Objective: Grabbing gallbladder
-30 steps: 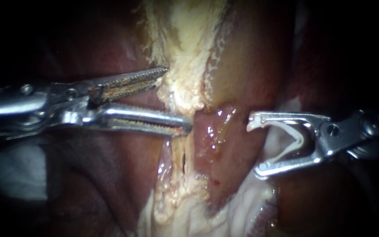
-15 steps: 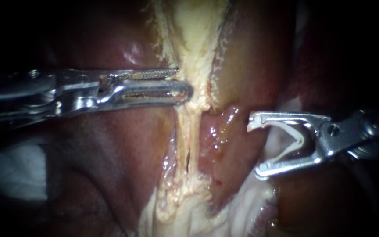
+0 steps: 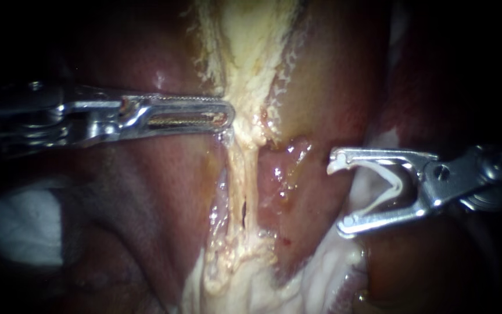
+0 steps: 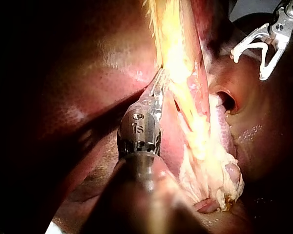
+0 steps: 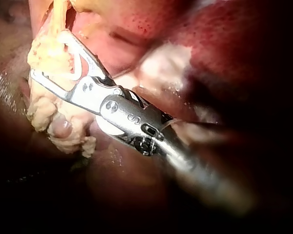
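Observation:
A pale yellow band of gallbladder tissue (image 3: pixel 245 64) runs down the middle of the endoscope view. The tan gallbladder wall (image 3: pixel 326 81) lies to its right. My left instrument (image 3: pixel 226 120) comes in from the left, its jaws shut on the left edge of that band. A thin strand (image 3: pixel 238 174) stretches down from the grip. In the left wrist view the same jaws (image 4: pixel 160 80) end in the yellow strip (image 4: pixel 178 63). My right instrument (image 3: pixel 337 196) hangs apart at the right, its jaws spread around an open white clip (image 3: pixel 391 185), clear of the tissue.
Dark red liver (image 3: pixel 146 192) lies below and left of the left instrument. Wet pink tissue (image 3: pixel 289 174) sits between the two instruments. White gauze (image 3: pixel 18 227) shows at the lower left. Lumpy pale fat (image 5: pixel 44 112) lies under the right instrument's jaws (image 5: pixel 46 54).
The left jaws went from open to shut on the pale band's edge and rose a little against the tissue. The strand below looks about the same. The right instrument has not moved.

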